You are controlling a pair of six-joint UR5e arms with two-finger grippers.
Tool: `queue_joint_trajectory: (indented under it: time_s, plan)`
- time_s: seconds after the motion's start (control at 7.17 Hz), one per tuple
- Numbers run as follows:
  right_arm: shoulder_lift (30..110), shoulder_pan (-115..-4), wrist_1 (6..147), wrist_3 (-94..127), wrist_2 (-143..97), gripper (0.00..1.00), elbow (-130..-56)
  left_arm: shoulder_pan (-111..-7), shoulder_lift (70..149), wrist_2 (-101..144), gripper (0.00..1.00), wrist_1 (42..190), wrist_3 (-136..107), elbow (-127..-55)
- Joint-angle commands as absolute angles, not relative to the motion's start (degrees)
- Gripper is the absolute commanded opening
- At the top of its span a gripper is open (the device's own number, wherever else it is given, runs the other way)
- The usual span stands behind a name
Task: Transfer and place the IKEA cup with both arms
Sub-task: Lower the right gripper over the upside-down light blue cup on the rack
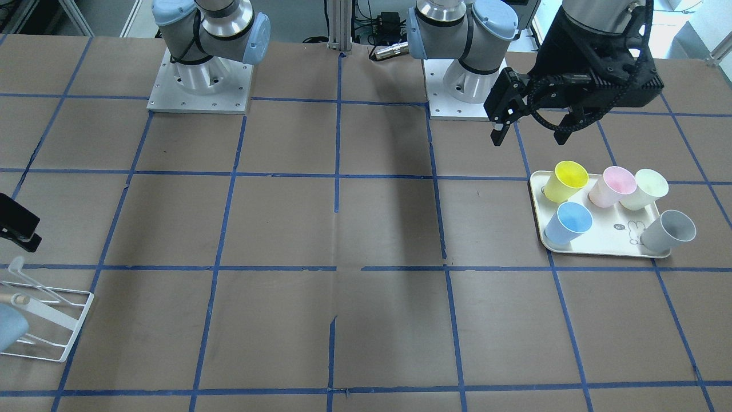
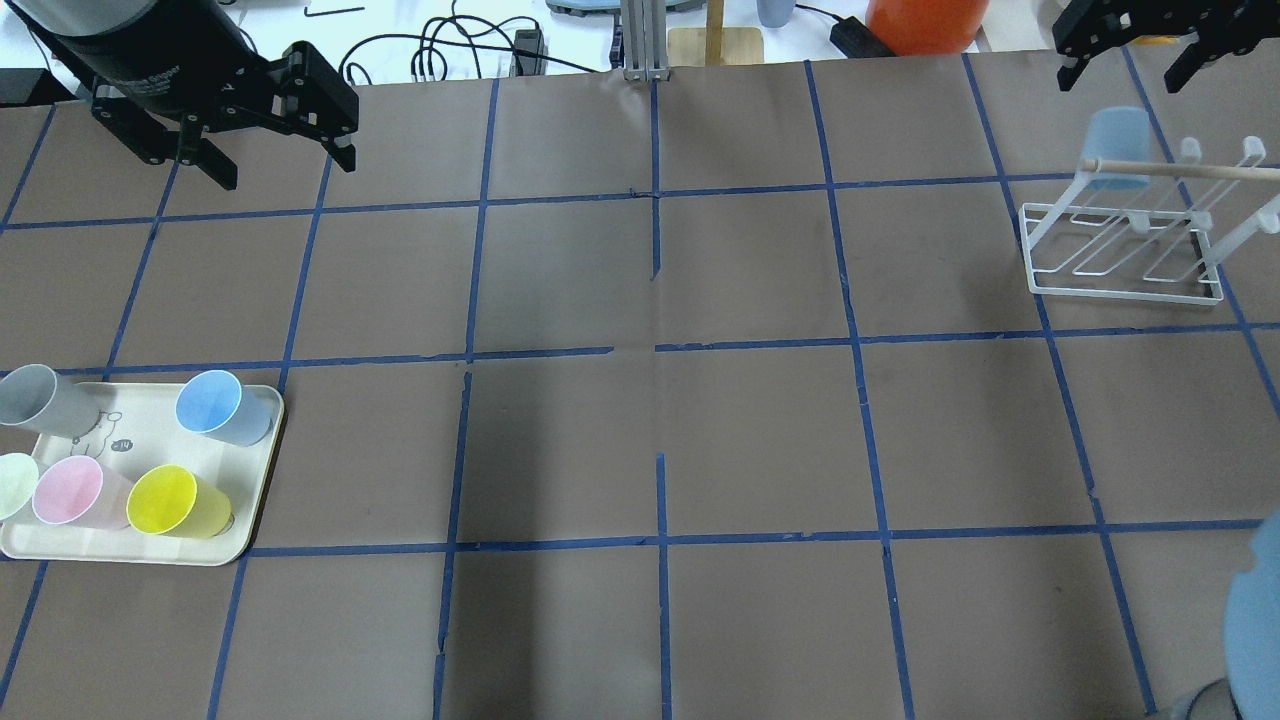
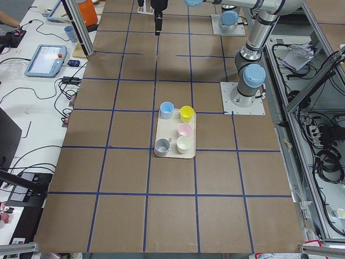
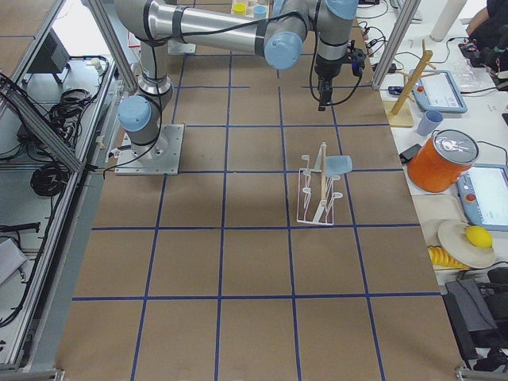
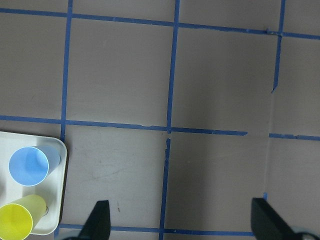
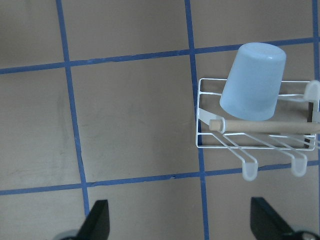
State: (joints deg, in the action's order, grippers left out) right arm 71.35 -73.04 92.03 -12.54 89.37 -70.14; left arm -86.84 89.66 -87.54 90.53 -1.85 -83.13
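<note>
A light-blue IKEA cup (image 2: 215,405) stands upright on a cream tray (image 2: 150,430) at the table's left; it also shows in the front view (image 1: 568,223) and the left wrist view (image 5: 31,165). A second blue cup (image 2: 1115,145) hangs upside down on a white wire rack (image 2: 1120,275) at the right, and shows in the right wrist view (image 6: 253,82). My left gripper (image 2: 270,130) is open and empty, high above the table beyond the tray. My right gripper (image 2: 1125,70) is open and empty, beyond the rack.
The tray also holds a yellow cup (image 2: 175,500), a pink cup (image 2: 70,492), a pale-green cup (image 2: 15,485) and a grey cup (image 2: 40,397). An orange container (image 2: 925,20) and cables lie past the table's far edge. Brown table with blue tape grid (image 2: 655,350).
</note>
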Motion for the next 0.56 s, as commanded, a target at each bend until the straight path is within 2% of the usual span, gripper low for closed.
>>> queue_joint_trajectory:
  time_s: [0.0, 0.42]
  plan:
    - [66.9, -71.4, 92.3, -14.4, 89.3, 1.00, -65.7, -86.8, 89.6, -87.5, 1.00, 90.5, -1.8, -83.1]
    - [61.5, -68.6, 99.4, -13.9, 89.0, 1.00, -65.7, -86.8, 89.7, -87.5, 1.00, 90.4, -1.8, -83.1]
